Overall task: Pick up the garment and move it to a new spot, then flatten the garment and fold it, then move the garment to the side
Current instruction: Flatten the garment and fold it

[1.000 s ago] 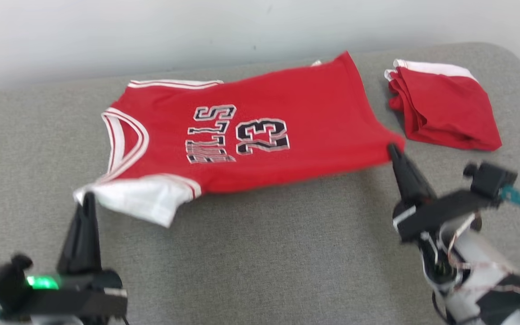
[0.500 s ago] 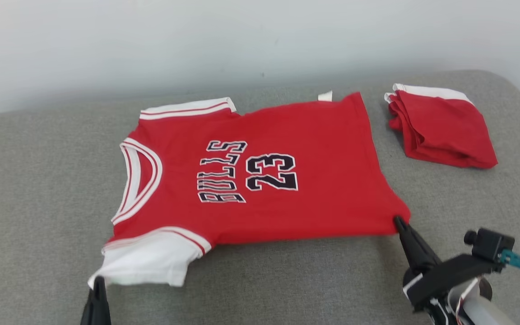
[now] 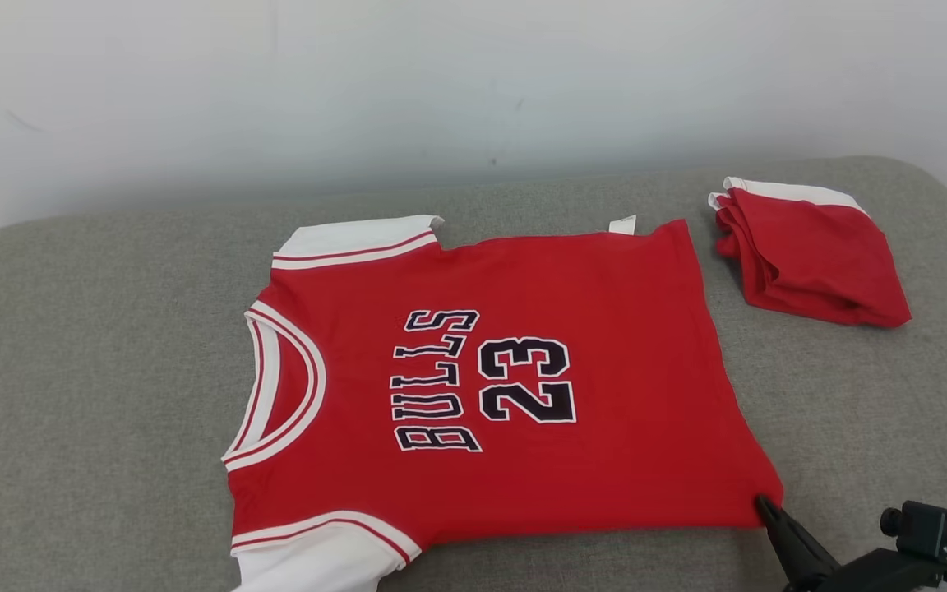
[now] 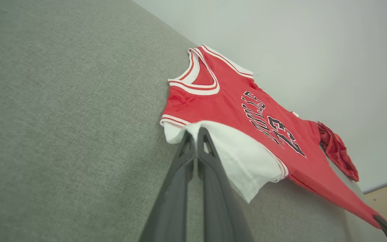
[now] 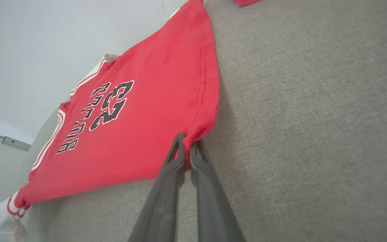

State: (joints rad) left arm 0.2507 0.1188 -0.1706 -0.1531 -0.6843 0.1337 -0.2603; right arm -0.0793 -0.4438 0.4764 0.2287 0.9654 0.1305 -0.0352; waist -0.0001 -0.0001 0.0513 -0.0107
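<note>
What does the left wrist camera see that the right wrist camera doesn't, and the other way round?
Left wrist view: the left fingers close up, pinched shut on a white sleeve, with the striped neckline beyond. Right wrist view: the right fingers close up, pinched shut on a red bottom corner. Both: the red jersey lettered BULLS 23, lying on the grey cushion before a pale wall.
</note>
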